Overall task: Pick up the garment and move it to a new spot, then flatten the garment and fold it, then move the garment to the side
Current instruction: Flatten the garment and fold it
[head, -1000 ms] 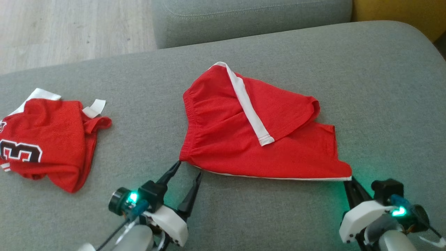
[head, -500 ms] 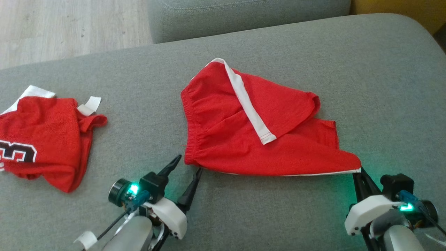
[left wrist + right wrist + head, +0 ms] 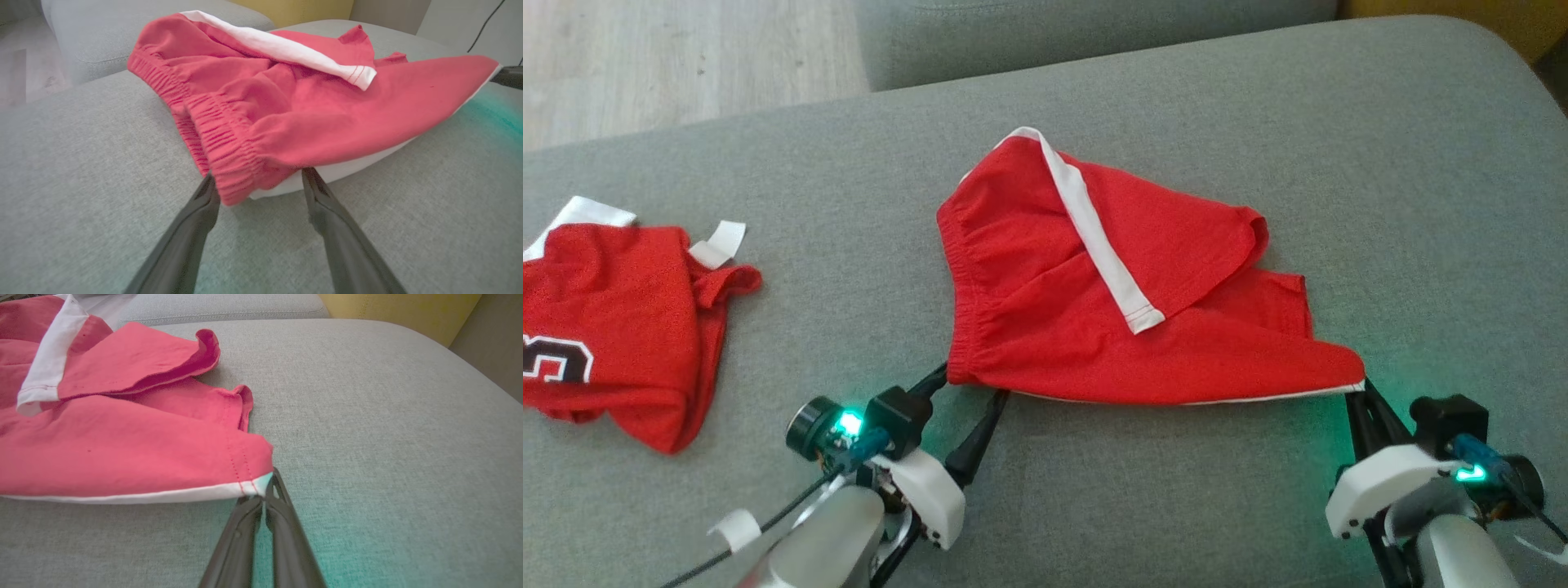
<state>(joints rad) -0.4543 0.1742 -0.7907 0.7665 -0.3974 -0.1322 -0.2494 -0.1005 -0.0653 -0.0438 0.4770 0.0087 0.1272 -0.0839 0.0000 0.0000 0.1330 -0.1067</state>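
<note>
Left gripper (image 3: 970,385): spread wide, straddling the waistband corner of the shorts (image 3: 1086,335).
Right gripper (image 3: 1359,392): clamped tight on the hem corner.

Soft daylight; green glow around right hand (image 3: 1359,389); wrist views slightly hazy.

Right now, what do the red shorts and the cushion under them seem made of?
The red shorts: probably thin matte knit polyester; it drapes limply, waistband gathered like elastic. The grey sofa cushion: woven upholstery fabric, matte, fine weave visible up close.
</note>
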